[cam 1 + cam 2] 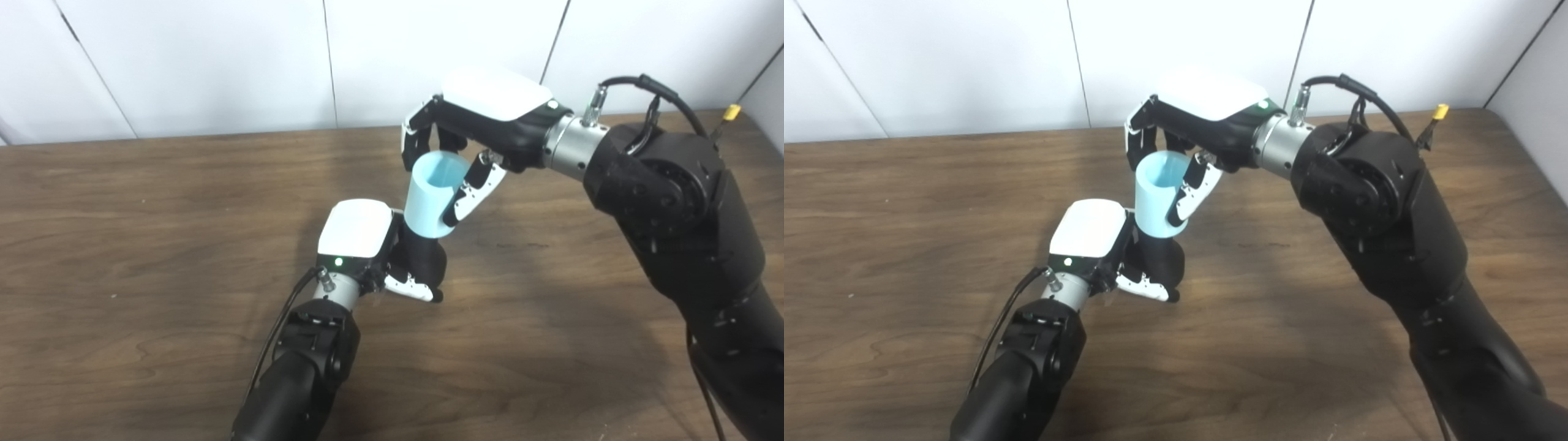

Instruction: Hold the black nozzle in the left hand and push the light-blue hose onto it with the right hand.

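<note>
I see a wooden table [153, 245] with matt brown grain. Above it, the light-blue hose [429, 199] looks like smooth matt plastic. The black nozzle [422, 257] beneath it seems dull plastic. Both hands, left [367, 245] and right [478, 122], have glossy white plastic shells and brushed metal wrists.

Both views are evenly and brightly lit from overhead — soft, diffuse light with no hard-edged shadows. The white back shell of the right robot hand [493, 92] is blown out to a featureless glare, its edges bleeding into the white panelled wall [202, 61] behind. Broad, faint shadows of the arms lie on the dark brown wood-grain bench [122, 245], strongest toward its near edge and right side. Focus is slightly soft overall — the grain looks smeared, and straight wall seams lean outward toward the corners.
</note>
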You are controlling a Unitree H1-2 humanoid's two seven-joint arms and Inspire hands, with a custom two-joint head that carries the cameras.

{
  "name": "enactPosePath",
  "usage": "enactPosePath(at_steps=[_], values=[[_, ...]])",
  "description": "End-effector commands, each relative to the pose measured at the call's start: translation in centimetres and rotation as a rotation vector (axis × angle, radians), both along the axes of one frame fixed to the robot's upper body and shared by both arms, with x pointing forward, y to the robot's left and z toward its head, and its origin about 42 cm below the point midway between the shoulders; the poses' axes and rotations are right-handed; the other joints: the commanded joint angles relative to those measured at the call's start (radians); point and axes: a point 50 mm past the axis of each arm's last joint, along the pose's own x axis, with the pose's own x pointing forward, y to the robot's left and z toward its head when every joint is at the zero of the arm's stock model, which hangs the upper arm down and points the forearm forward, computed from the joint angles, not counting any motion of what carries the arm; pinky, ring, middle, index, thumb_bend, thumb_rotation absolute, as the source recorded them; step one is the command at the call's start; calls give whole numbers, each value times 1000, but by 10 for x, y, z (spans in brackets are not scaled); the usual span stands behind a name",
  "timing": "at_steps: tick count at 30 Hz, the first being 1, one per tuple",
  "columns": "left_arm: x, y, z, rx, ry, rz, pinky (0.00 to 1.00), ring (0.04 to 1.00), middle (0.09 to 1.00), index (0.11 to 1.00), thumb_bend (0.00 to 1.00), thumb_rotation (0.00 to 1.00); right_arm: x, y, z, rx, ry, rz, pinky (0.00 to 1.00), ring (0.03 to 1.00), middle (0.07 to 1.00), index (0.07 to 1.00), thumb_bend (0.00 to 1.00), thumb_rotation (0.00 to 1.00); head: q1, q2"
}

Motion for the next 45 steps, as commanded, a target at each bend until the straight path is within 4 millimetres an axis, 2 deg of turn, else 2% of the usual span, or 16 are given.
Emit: enactPosePath(at_steps=[1,8,19,23,28,31,33,39,45], values=[[1,-9,15,-9,-42,-18,382,502,494,480,525,0,2,0,13,19,-72,-7,378,389,515,488,516,0,-1,2],[1,-10,15,-4,-52,-21,351,472,470,485,527,0,4,1,10,31,-87,0,331,395,511,482,502,0,-1,4],[1,-11,16,-13,-59,-21,363,488,487,481,525,0,5,3,7,28,-85,15,320,394,512,486,497,0,3,9],[1,-11,16,-9,-66,-28,337,458,466,484,526,0,5,3,4,11,-86,10,317,396,516,485,497,0,1,11],[0,-11,17,-6,-65,-26,362,484,494,478,525,0,5,2,2,-23,-76,0,331,386,508,492,498,0,-2,13],[0,-11,17,-12,-62,-21,362,483,490,480,525,0,5,3,0,-30,-67,-2,308,385,511,531,493,0,-2,13],[0,-12,17,-15,-61,-21,362,481,487,481,525,0,6,3,-1,-29,-57,-3,297,393,525,514,493,0,-3,14],[-1,-13,20,-2,-56,-21,376,498,496,479,525,0,8,5,-4,-38,-22,0,321,391,517,495,496,0,-2,17],[-1,-12,17,-10,-77,-24,358,474,490,479,525,0,17,7,-9,-47,-9,11,299,387,524,515,492,0,-4,17]])
